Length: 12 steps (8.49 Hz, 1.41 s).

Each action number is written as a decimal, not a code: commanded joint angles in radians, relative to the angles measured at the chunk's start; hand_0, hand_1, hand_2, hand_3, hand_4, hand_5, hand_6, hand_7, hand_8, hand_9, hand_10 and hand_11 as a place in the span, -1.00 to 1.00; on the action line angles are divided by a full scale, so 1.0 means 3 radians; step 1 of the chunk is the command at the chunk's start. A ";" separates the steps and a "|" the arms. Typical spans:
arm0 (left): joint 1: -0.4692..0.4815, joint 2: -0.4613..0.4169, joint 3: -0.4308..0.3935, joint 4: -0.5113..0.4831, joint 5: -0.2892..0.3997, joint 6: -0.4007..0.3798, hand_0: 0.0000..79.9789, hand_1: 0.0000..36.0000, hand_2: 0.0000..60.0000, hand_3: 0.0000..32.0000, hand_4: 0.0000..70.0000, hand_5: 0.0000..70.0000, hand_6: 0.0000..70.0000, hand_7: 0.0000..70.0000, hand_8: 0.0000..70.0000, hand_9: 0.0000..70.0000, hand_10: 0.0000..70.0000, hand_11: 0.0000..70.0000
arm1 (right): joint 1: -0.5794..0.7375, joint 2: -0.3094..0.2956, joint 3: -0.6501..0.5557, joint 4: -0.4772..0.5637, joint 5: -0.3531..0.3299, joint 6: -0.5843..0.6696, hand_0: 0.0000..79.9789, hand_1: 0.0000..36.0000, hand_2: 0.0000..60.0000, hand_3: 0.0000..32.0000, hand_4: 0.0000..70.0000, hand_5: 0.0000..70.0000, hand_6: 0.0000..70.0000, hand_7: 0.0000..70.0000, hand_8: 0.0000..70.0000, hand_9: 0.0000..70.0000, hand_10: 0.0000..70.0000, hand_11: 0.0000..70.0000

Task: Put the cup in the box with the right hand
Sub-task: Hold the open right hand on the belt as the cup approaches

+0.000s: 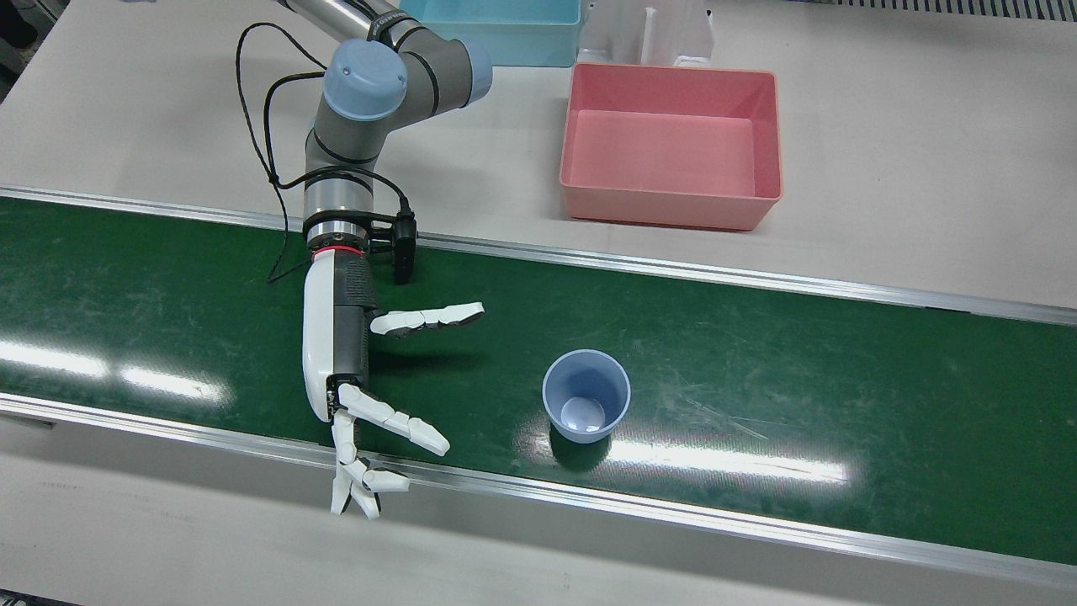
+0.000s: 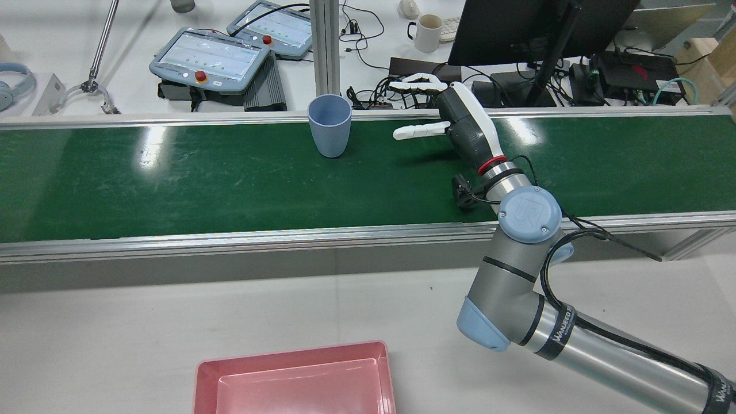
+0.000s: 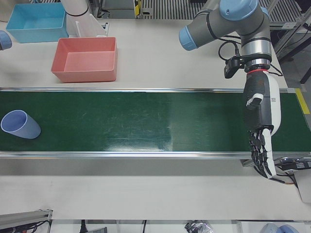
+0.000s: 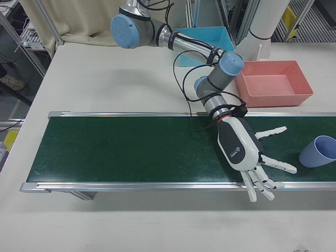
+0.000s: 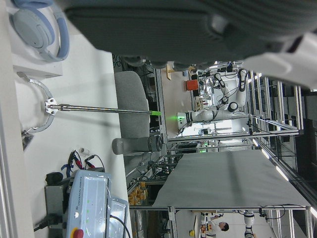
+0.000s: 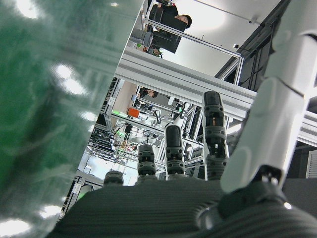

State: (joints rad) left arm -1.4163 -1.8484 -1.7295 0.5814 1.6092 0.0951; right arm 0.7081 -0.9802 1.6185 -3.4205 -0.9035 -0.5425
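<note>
right hand point(image 1: 336, 353): held low over the green belt point(image 1: 168, 303), palm side turned toward the cup.
right fingers point(image 1: 395, 418): spread wide apart and holding nothing; two of them point toward the cup, and the others reach out past the belt's near rail.
cup point(image 1: 586, 396): light blue, upright and mouth up on the belt. It stands on the side the fingers open toward, clearly apart from the fingertips and touching nothing but the belt.
pink box point(image 1: 665, 210): on the pale worktop point(image 1: 883, 168) across the belt's far rail, past the cup and well away from the right fingers; nothing shows inside it.
blue box point(image 1: 496, 42): further back on the worktop, behind the right arm's wrist.
left hand point(image 3: 262, 116): over the other end of the belt, far from the cup.
left fingers point(image 3: 262, 155): stretched out straight with small gaps, reaching over the near rail and holding nothing.
</note>
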 commanded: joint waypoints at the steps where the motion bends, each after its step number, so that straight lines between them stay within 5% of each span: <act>1: 0.0001 0.0000 0.0002 0.0000 0.0000 0.0000 -1.00 -1.00 -1.00 -1.00 -1.00 -1.00 -1.00 -1.00 -1.00 -1.00 -1.00 -1.00 | -0.0003 0.0005 -0.0047 -0.0001 0.0000 -0.0012 0.09 -0.69 -1.00 -0.25 -0.11 -0.97 -0.85 0.13 -0.82 -0.62 -1.00 -1.00; 3: 0.0001 0.0000 0.0002 -0.0005 0.0000 0.0000 -1.00 -1.00 -1.00 -1.00 -1.00 -1.00 -1.00 -1.00 -1.00 -1.00 -1.00 -1.00 | -0.0003 0.0020 -0.0052 -0.0001 0.0000 -0.0017 0.01 -0.82 -1.00 -0.34 -0.09 -0.99 -0.85 0.13 -0.83 -0.63 -1.00 -1.00; 5: -0.0004 0.0000 0.0002 -0.0005 0.0000 0.0000 -1.00 -1.00 -1.00 -1.00 -1.00 -1.00 -1.00 -1.00 -1.00 -1.00 -1.00 -1.00 | -0.0003 0.0041 -0.0047 0.0009 0.0015 -0.0012 0.09 -0.68 -0.96 -0.36 -0.07 -0.97 -0.84 0.15 -0.82 -0.61 -1.00 -1.00; 12: 0.0001 0.0000 0.0002 -0.0005 0.0000 0.0000 -1.00 -1.00 -1.00 -1.00 -1.00 -1.00 -1.00 -1.00 -1.00 -1.00 -1.00 -1.00 | -0.0008 0.0046 -0.0052 0.0040 0.0046 0.0003 0.06 -0.70 -0.92 -0.34 -0.09 -0.97 -0.83 0.17 -0.81 -0.60 -0.91 -0.88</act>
State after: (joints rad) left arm -1.4165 -1.8484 -1.7288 0.5799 1.6091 0.0951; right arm 0.7068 -0.9671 1.6034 -3.4081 -0.8945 -0.5416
